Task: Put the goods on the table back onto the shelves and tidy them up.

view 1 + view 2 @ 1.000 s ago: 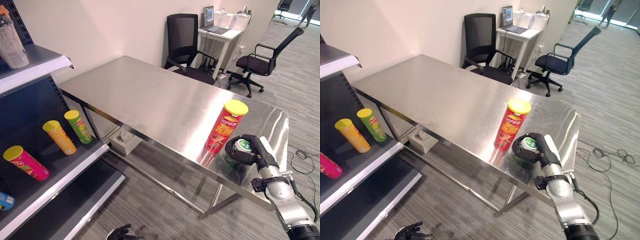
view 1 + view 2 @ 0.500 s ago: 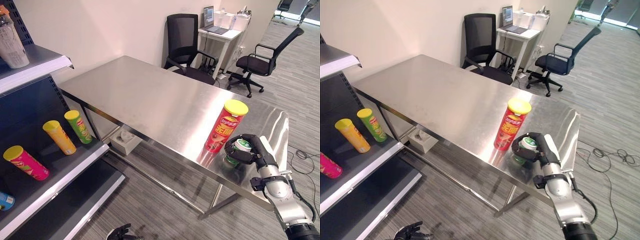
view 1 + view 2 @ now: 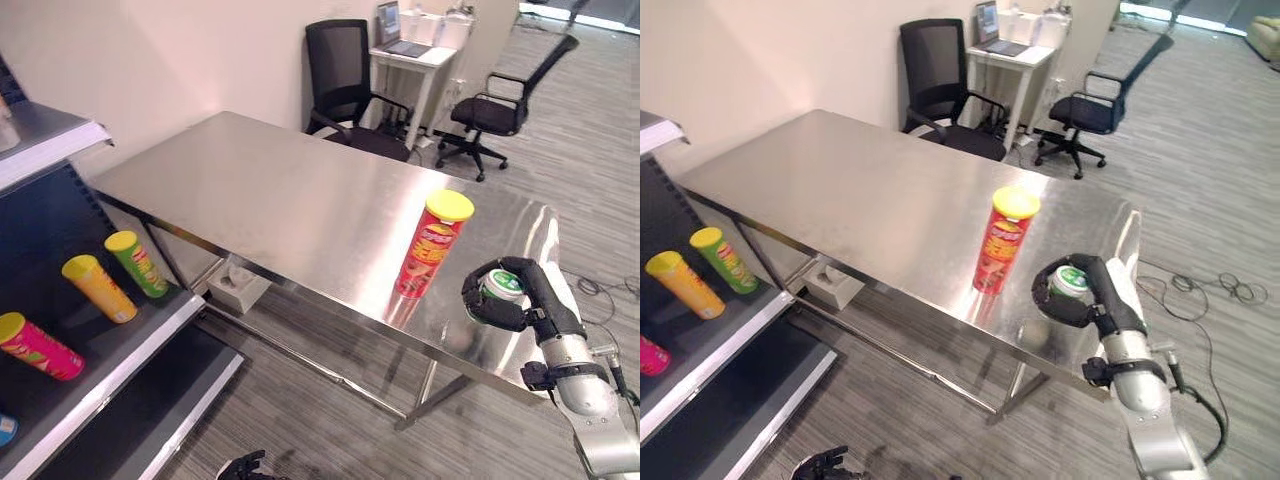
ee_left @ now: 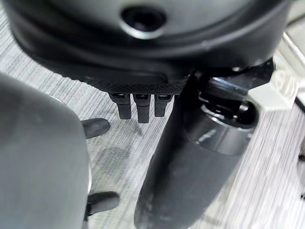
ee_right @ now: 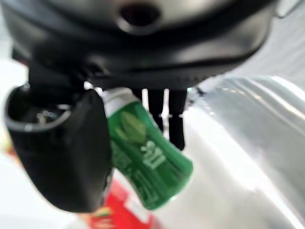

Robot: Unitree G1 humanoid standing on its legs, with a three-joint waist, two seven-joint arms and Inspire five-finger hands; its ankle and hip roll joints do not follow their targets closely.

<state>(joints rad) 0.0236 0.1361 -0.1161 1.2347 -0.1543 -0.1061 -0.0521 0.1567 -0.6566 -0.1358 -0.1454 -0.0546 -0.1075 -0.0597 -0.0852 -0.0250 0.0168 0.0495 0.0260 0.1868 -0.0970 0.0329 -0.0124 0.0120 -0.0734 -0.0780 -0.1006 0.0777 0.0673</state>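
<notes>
- At the table's near right end, your right hand (image 3: 520, 300) is wrapping its fingers and thumb round the green can (image 5: 145, 152), and in the head views the can is sitting clear of the steel table (image 3: 290, 190).
- Beside it, the red chip tube (image 3: 428, 245) is standing upright on the table, close to your hand, so you are wanting to swing the can away from it rather than past it.
- Across the gap, the shelf (image 3: 150, 335) is lying well apart to your left, already carrying a green tube (image 3: 137, 263), a yellow tube (image 3: 92, 287) and a pink tube (image 3: 35, 345).
- Low by the floor, your left hand (image 3: 243, 466) is hanging; its fingers are spread open.
- While carrying, you are best keeping the can upright and the grip firm, since it looks tilted in the wrist view.
</notes>
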